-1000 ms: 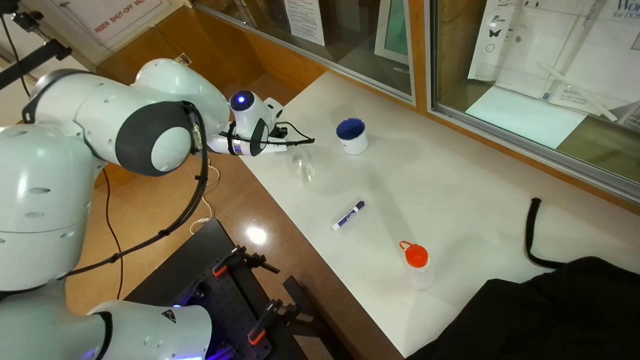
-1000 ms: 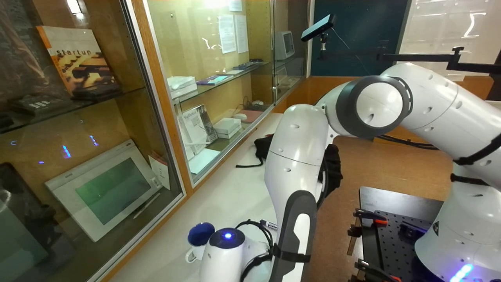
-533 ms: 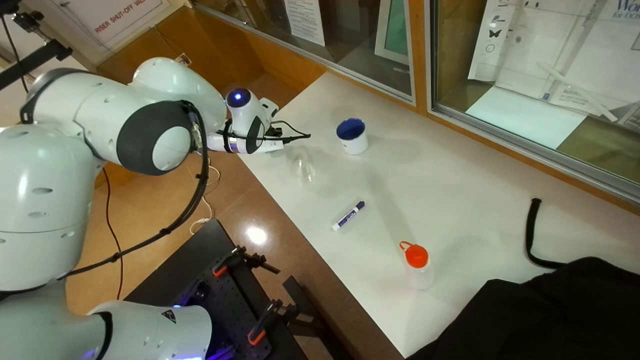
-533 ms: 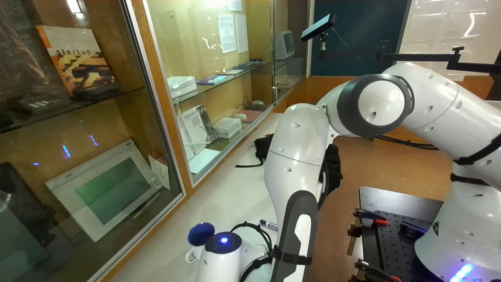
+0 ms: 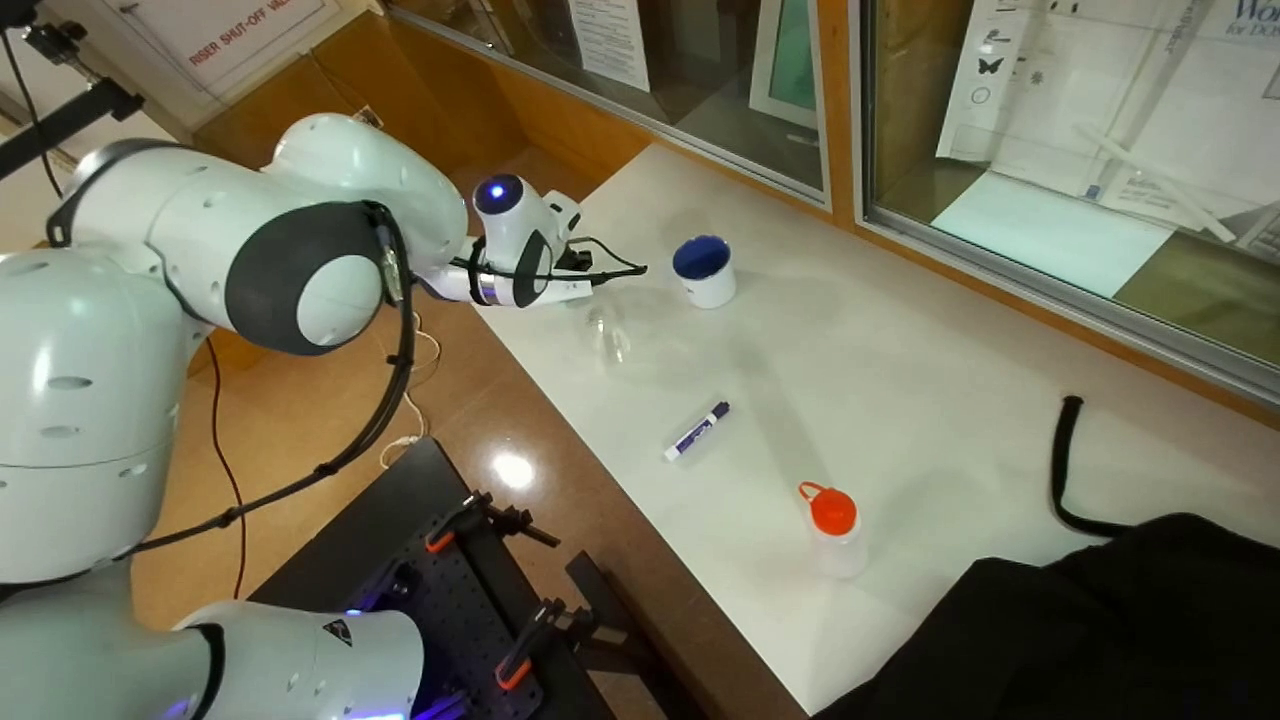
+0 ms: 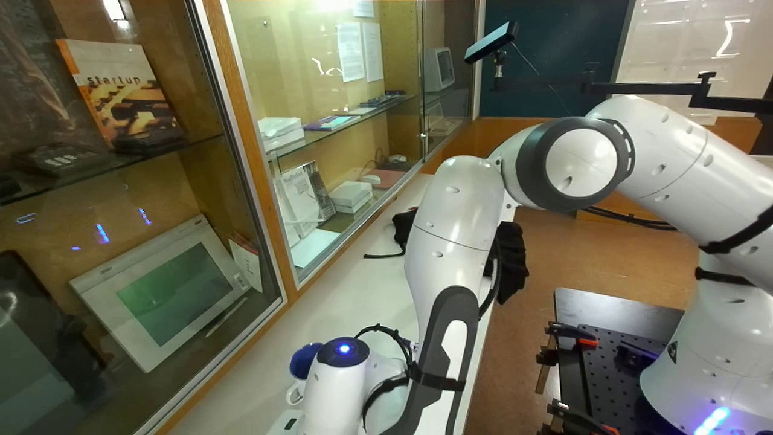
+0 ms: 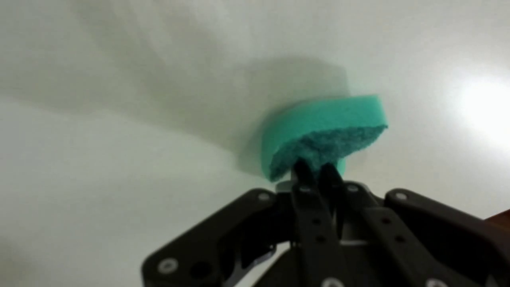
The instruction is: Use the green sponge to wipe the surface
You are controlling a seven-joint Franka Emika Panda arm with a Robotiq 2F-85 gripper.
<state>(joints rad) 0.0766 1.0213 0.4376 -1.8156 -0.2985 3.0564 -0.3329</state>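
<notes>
The green sponge (image 7: pixel 322 123) shows in the wrist view, bent, with a darker rough face toward my fingers. My gripper (image 7: pixel 315 169) is shut on the sponge, its two black fingertips pinching the near side. The sponge is at or just above the off-white surface (image 7: pixel 119 159), its shadow beside it; I cannot tell if it touches all along. The surface also shows in both exterior views (image 5: pixel 880 370) (image 6: pixel 356 302). There my hand is low over the end of the surface near the mug. The fingers and sponge are hidden behind the wrist or too small to make out.
A white mug with blue inside (image 5: pixel 705 285) stands beside my hand. A marker (image 5: pixel 697 431), an orange-lidded bottle (image 5: pixel 833 512) and a black cloth (image 5: pixel 1090 620) lie farther along. A faint clear shape (image 5: pixel 608 338) is near the hand. Glass cabinets (image 6: pixel 199 290) border the surface.
My hand shifts slightly away from the mug at half a second ago, then back toward it and a little past its earlier place. The mug, marker and bottle stay put.
</notes>
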